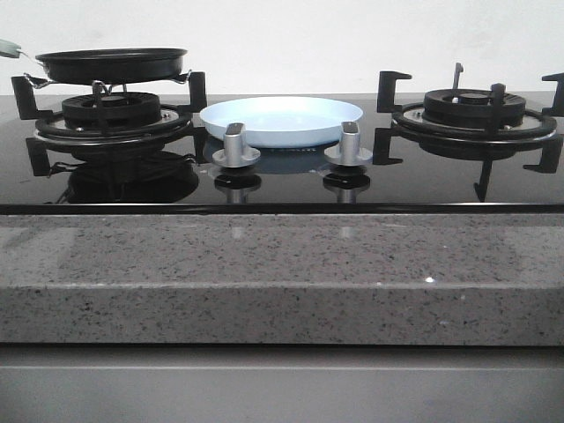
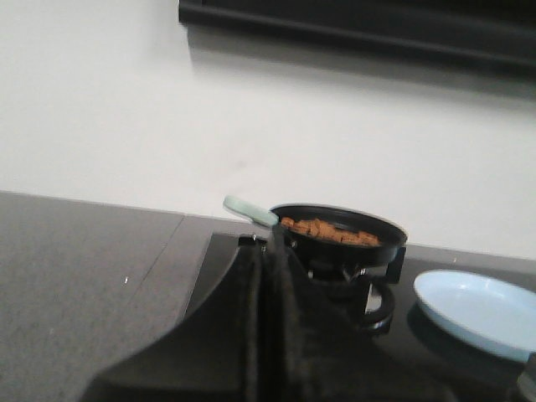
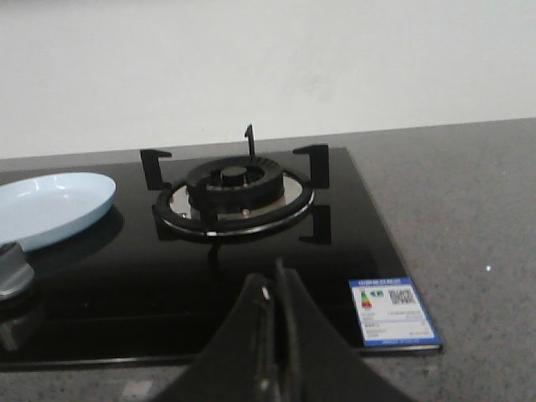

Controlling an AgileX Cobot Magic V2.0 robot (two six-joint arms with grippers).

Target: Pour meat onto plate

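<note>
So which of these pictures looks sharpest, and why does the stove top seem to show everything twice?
Front view: sharpest; the glossy black stove top mirrors the knobs and burner grates. Left wrist view: soft all over, the meat in the frying pan just an orange-brown smear, the near fingers dark and blurred. Right wrist view: fairly clear; plate and grate reflect faintly.

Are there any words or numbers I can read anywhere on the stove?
No text reads clearly.
Energy label sticker on a corner of the black glass stove top: coloured rating bars, a code patch and small print, all too small and blurred to read.
Knobs, frying pan, plate: no markings visible.
</note>
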